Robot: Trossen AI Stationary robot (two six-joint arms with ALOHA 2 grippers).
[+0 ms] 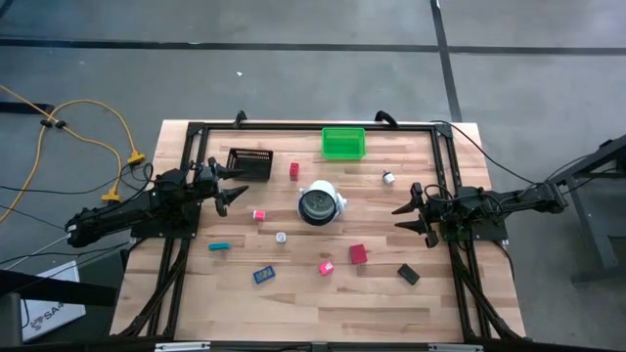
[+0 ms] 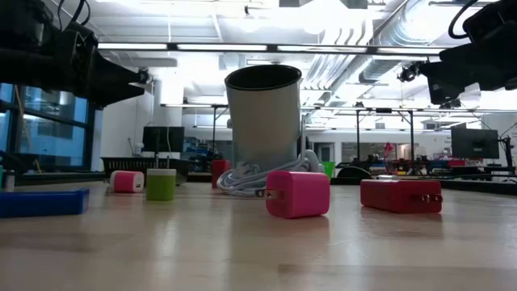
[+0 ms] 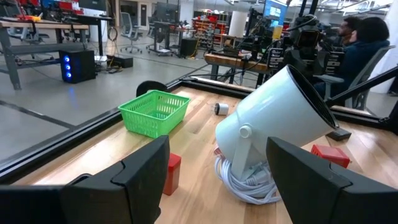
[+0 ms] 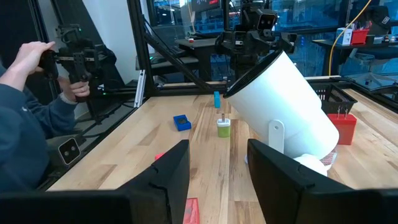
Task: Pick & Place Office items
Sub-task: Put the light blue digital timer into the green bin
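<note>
Hovering at opposite counter (image 1: 391, 293) edges, both arms idle. Left gripper (image 1: 233, 186) jaws spread, empty, beside the black mesh tray (image 1: 250, 162). Right gripper (image 1: 409, 211) jaws also apart, narrower, holding nothing. Office items lie scattered on the wood: red block (image 1: 358, 254), pink block (image 1: 326, 267), blue rectangle (image 1: 263, 276), teal piece (image 1: 219, 246), black rectangle (image 1: 408, 275), small red block (image 1: 293, 171) near the green bin (image 1: 343, 143). White lamp (image 1: 321, 203) sits mid-counter, between both grippers.
</note>
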